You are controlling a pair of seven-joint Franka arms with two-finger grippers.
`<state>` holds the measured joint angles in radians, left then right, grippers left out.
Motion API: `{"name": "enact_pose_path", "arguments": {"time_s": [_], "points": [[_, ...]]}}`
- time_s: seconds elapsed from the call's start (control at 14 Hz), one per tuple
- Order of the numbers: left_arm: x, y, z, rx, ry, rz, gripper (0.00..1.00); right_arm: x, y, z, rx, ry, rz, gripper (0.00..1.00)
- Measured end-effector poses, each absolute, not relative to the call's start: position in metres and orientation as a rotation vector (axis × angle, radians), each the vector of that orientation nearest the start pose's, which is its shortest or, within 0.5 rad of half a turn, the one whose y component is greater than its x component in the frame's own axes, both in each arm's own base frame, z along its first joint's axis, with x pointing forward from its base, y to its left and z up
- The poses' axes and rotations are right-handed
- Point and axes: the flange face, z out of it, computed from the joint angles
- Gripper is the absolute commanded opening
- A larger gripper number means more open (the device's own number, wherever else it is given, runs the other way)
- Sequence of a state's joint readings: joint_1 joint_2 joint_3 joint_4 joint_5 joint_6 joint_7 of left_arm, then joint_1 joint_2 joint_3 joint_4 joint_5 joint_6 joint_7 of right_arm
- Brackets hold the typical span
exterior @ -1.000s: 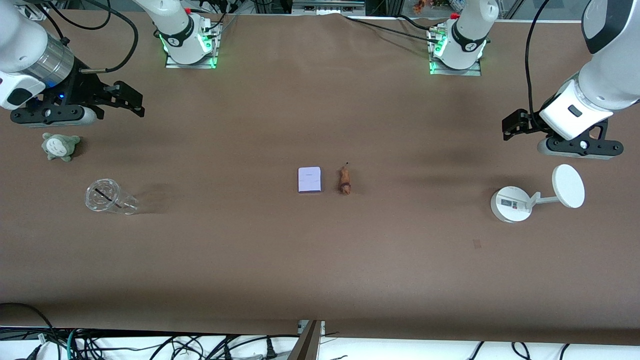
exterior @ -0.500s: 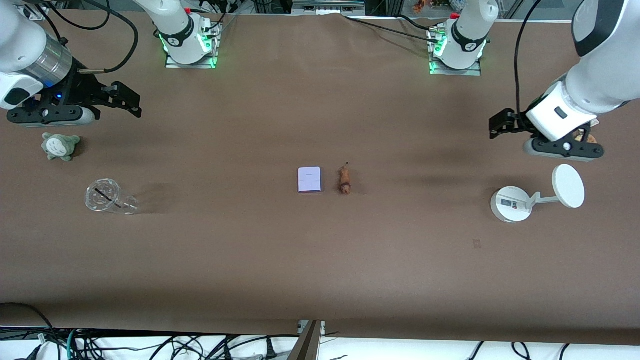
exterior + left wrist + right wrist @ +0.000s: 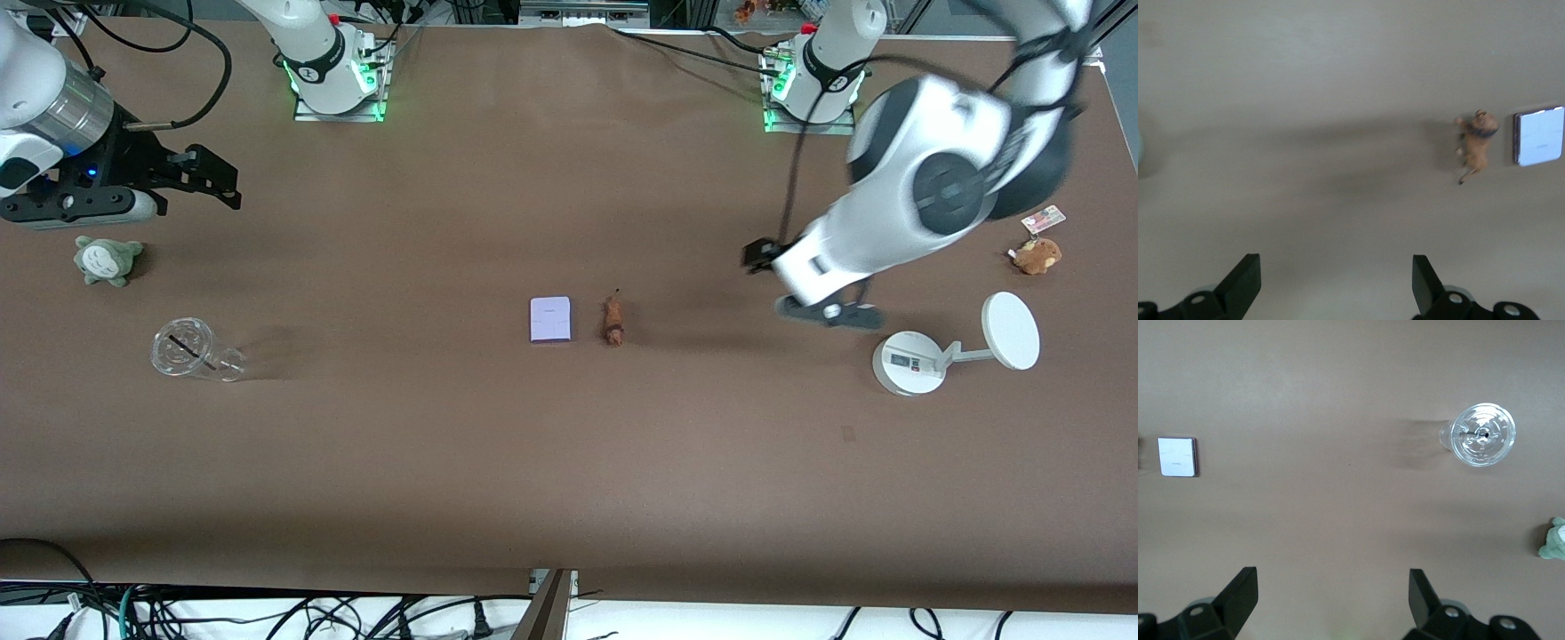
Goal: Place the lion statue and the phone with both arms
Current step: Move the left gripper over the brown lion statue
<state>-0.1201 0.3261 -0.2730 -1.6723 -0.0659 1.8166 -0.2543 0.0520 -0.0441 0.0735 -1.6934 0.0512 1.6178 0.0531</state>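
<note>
The lion statue (image 3: 613, 322), tiny and orange-brown, lies at the table's middle beside the phone (image 3: 550, 319), a flat pale lavender block. The phone lies on the side toward the right arm's end. My left gripper (image 3: 758, 257) hangs open and empty over bare table between the lion and the white stand. In the left wrist view the lion (image 3: 1477, 143) and phone (image 3: 1539, 136) lie well ahead of the open left gripper (image 3: 1335, 283). My right gripper (image 3: 224, 182) is open and empty at the right arm's end; its wrist view shows the phone (image 3: 1178, 457) and the open right gripper (image 3: 1331, 597).
A clear plastic cup (image 3: 191, 349) stands upright and a grey-green plush (image 3: 108, 260) sits near the right gripper. At the left arm's end stand a white round-based stand (image 3: 907, 363) with a disc and a brown plush with card tag (image 3: 1036, 255).
The left arm has swung from over the white stand's end toward the table's middle, uncovering the brown plush. The right gripper has drifted slightly away from the middle. Both stay open.
</note>
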Motion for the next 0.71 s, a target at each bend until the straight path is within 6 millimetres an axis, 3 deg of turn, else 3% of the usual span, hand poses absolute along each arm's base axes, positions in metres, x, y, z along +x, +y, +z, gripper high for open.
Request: {"name": "enact_pose_path", "arguments": {"time_s": [0.36,0.5,0.71], "points": [[0.569,-0.354,0.307,-3.272,0.16,0.233,1.0,0.538,0.073,0.6,-3.095,-0.106,0.039,1.0],[0.562,-0.38,0.279,-3.279,0.156,0.165,1.0,0.538,0.073,0.6,-3.095,-0.105,0.04,1.0],[0.556,-0.399,0.247,-3.259,0.132,0.081,1.0,0.538,0.073,0.6,-3.095,-0.108,0.039,1.0]]}}
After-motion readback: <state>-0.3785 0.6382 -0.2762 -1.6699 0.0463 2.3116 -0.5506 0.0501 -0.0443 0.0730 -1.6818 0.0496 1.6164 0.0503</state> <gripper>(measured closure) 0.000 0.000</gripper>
